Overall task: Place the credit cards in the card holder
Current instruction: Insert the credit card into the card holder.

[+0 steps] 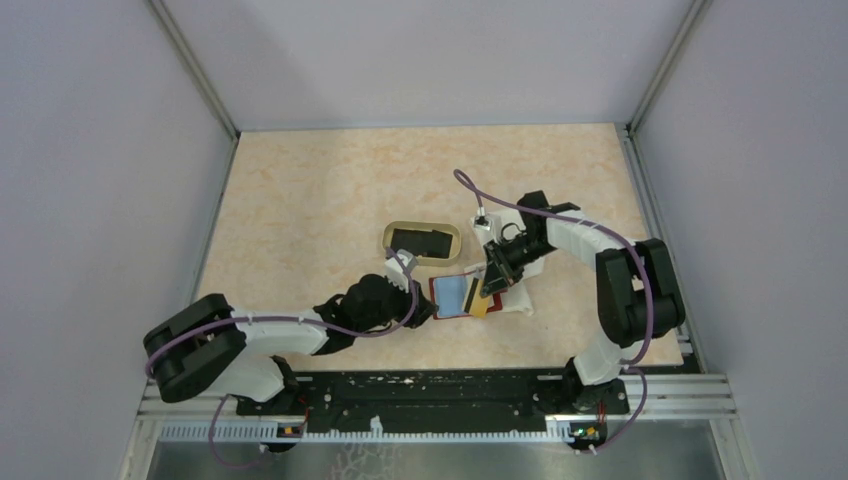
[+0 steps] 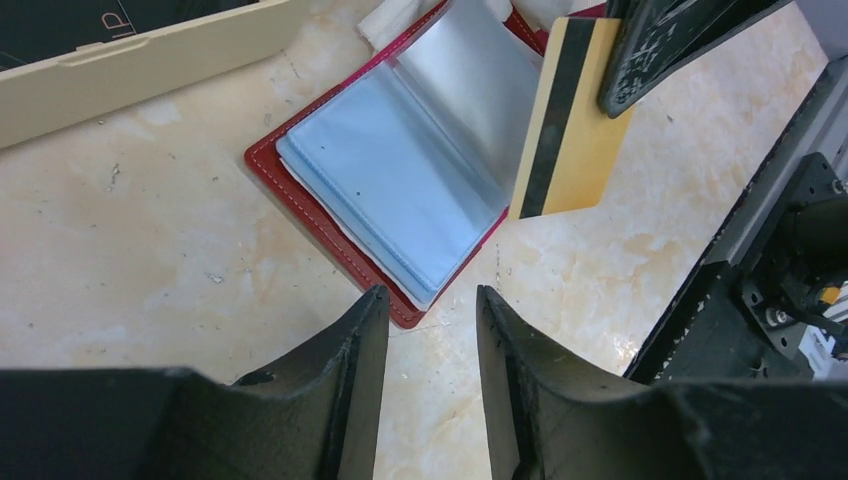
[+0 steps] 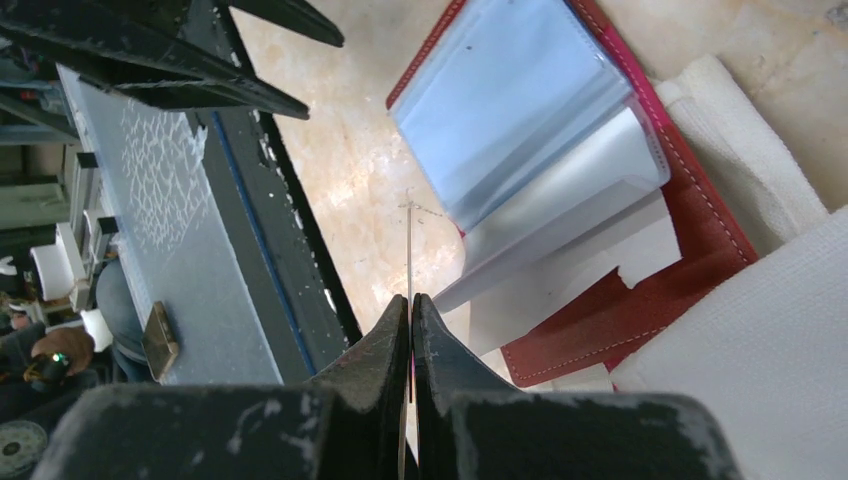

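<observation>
My right gripper (image 3: 410, 300) pinches the yellow card (image 2: 575, 130) at the open card holder's (image 2: 400, 160) edge. My left gripper (image 2: 432, 300) is spread near its corner, apparently not touching. Unpinned, the holder could slide and the card miss its sleeve.

Edge-on in the right gripper (image 3: 410, 305), fingers pinched, the yellow card (image 3: 409, 250) shows only as a thin line, face unseen; from the left wrist that gripper covers its top; tray (image 2: 130, 70) and black cards (image 2: 60, 20) run off the frame's top; cloth (image 3: 770, 340) lies partly under the holder (image 3: 700, 200), cut by the top edge.
</observation>
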`<control>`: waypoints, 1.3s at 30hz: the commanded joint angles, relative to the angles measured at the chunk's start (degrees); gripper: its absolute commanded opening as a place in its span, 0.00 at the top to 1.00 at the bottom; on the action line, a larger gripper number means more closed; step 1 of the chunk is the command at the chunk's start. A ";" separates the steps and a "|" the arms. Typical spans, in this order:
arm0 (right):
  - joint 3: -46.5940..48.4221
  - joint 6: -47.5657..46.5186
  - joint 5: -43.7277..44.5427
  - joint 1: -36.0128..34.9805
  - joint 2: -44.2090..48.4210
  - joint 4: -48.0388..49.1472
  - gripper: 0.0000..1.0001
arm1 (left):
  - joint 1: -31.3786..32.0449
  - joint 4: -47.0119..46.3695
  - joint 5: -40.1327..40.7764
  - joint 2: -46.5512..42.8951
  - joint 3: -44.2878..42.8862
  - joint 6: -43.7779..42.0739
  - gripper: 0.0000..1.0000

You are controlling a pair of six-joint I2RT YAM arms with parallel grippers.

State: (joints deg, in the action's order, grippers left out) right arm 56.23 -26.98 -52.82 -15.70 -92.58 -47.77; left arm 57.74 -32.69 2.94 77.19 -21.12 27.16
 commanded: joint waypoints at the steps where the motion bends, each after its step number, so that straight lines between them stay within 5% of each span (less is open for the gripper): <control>1: 1.51 3.81 2.96 -0.51 -1.98 2.57 1.00 | -0.25 -7.11 -0.78 1.83 -0.85 3.76 0.57; 12: 2.91 6.08 1.92 2.69 -6.19 3.56 1.00 | -0.30 -7.70 -4.45 12.95 -7.35 3.20 0.71; 21: 3.62 6.42 -0.45 4.43 -6.60 3.40 1.00 | -0.27 5.97 5.15 15.16 -10.78 6.83 0.82; 39: 5.30 8.33 -0.63 4.37 -13.63 3.62 1.00 | -0.25 5.88 4.03 15.90 -10.25 6.43 0.84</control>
State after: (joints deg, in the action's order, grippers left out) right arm 59.00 -19.73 -53.23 -11.46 -105.21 -45.34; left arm 57.58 -28.71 6.63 91.94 -31.05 33.69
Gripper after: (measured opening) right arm 0.007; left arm 0.157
